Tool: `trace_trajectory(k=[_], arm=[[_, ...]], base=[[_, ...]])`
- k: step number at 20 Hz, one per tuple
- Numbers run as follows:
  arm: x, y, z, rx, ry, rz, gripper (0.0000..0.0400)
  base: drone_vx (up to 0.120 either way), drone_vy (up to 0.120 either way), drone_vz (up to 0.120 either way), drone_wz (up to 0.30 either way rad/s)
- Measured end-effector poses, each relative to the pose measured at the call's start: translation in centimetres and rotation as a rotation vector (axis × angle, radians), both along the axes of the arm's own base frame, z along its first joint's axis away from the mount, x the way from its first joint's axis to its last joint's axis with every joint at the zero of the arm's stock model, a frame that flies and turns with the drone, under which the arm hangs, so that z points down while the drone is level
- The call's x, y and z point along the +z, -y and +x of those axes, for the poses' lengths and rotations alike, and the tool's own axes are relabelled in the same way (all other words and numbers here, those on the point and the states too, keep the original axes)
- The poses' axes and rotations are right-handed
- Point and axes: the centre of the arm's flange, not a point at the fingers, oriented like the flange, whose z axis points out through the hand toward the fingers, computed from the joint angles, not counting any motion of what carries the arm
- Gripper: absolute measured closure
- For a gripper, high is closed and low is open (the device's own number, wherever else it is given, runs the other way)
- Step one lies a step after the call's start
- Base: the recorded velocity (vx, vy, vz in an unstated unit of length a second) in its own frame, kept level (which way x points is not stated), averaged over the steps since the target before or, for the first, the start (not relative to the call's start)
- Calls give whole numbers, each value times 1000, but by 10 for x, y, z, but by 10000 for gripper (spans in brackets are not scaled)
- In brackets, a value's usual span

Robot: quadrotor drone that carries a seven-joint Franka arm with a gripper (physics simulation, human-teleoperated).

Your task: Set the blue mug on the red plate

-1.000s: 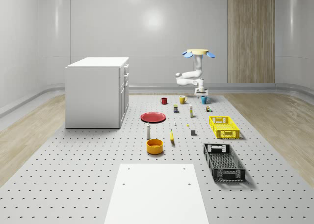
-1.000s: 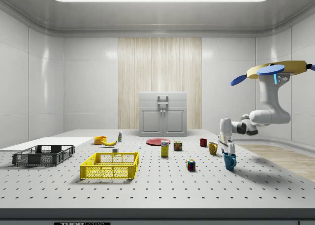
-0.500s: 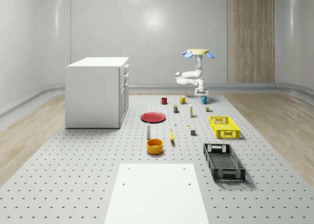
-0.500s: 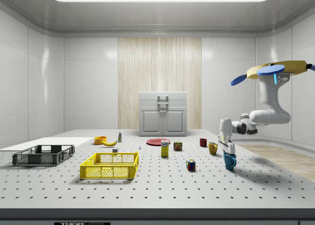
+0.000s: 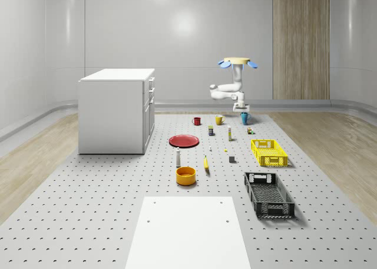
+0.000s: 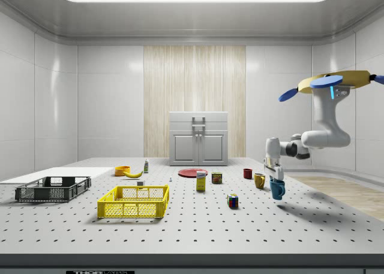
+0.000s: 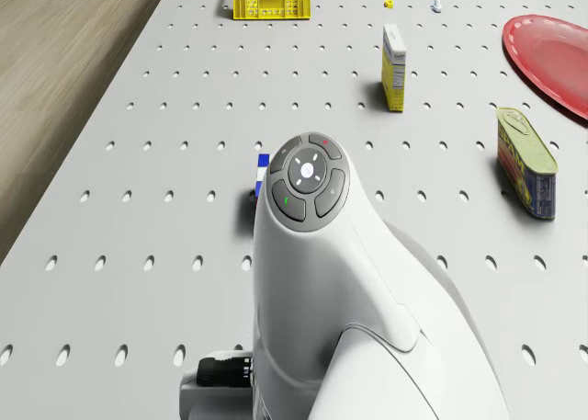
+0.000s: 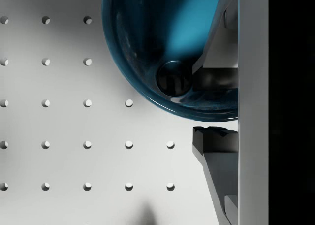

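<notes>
The blue mug hangs a little above the table, tilted, with my gripper shut on its rim. In the wrist view one finger sits inside the mug and the other outside its wall. From the whole-scene view, the mug and gripper are at the far end of the table. The drone hovers above and behind them, at the side view's right. The red plate lies flat on the table nearer the cabinet; it also appears in the side view and the drone view.
A yellow mug and a red mug stand close to the blue one. A coloured cube, a can and a box lie between mug and plate. A yellow crate, black crate, orange bowl and white cabinet stand further off.
The gripper went from open around the mug's rim to shut on it, then lifted the mug off the table. The drone and arm rose slightly.
</notes>
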Motion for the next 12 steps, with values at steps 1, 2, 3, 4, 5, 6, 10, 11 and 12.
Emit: trace_trajectory(k=[1,2,3,4,5,6,10,11,12], arm=[[-2,0,0,0,0,0,299],[-4,0,0,0,0,0,299],[-5,0,0,0,0,0,299],[-6,0,0,0,0,0,299],[-7,0,0,0,0,0,300],[-8,0,0,0,0,0,300],[-9,0,0,0,0,0,300],[-10,0,0,0,0,0,300],[-10,0,0,0,0,0,300]], base=[[120,-120,120,0],[120,-120,120,0],[120,-120,120,0],[120,-120,120,0],[120,-120,120,0],[120,-120,120,0],[120,-120,120,0],[120,-120,120,0],[120,-120,120,0]])
